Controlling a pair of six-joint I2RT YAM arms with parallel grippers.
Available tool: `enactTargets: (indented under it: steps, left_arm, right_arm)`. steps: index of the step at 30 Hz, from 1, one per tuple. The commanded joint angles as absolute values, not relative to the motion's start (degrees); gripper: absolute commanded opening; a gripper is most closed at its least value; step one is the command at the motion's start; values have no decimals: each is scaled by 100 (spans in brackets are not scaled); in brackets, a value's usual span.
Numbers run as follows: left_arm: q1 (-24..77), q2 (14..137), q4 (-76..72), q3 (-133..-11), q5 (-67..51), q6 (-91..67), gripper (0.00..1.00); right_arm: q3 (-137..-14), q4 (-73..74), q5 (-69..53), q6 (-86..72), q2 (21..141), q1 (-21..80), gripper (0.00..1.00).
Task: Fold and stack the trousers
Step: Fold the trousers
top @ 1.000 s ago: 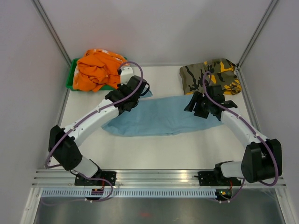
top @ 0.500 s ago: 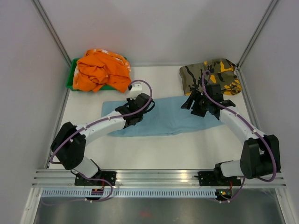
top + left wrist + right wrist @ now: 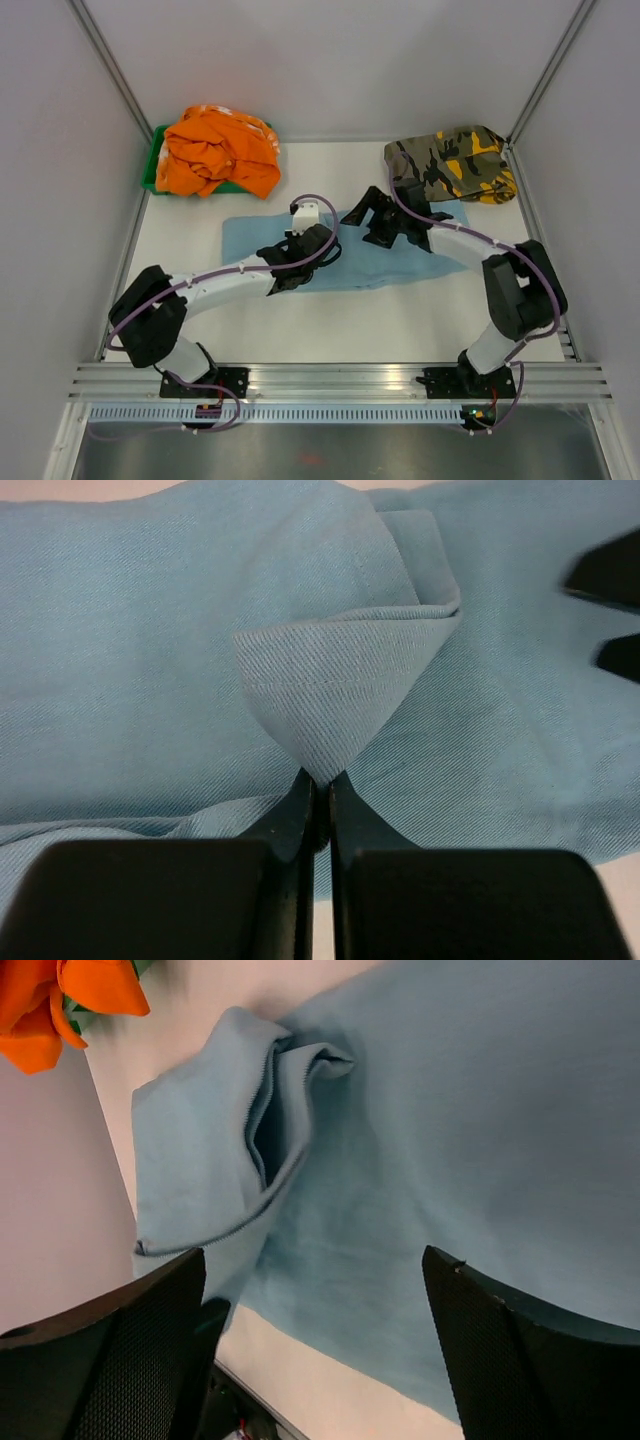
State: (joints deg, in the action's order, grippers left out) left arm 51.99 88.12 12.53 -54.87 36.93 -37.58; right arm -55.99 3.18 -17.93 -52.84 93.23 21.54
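The light blue trousers (image 3: 250, 240) lie stretched across the middle of the table, with one end folded over itself. My left gripper (image 3: 322, 258) sits low over their middle. In the left wrist view it (image 3: 322, 780) is shut on a pinched corner of the trousers (image 3: 330, 670). My right gripper (image 3: 362, 222) hovers just right of it over the cloth. Its jaws (image 3: 312, 1260) stand wide open with nothing between them, above the trousers (image 3: 450, 1110) and a rumpled fold (image 3: 275, 1110). The right gripper's fingertips (image 3: 610, 570) show at the edge of the left wrist view.
An orange garment (image 3: 215, 150) is heaped in a green bin (image 3: 152, 170) at the back left. A camouflage garment (image 3: 450, 165) lies at the back right corner. Grey walls close in the table on three sides.
My left gripper has swung right and toward the near side, dragging the trouser end with it. My right gripper has moved left toward the middle and its jaws have opened wider.
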Motion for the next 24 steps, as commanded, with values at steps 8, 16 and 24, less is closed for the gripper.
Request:
enactTargets:
  steps: [8, 16, 24]
  left_arm:
    - [5203, 8227, 783, -4922, 3762, -3815, 2]
    - [5203, 8349, 378, -4518, 3472, -3849, 2]
    - [5194, 8342, 878, -4895, 3314, -3806, 43]
  right_arm:
    - [-6846, -1477, -1055, -6364, 11293, 3129, 95]
    - [-8452, -1143, -1361, -5678, 12567, 3191, 62]
    - [-9236, 94, -1162, -4239, 12508, 3199, 53]
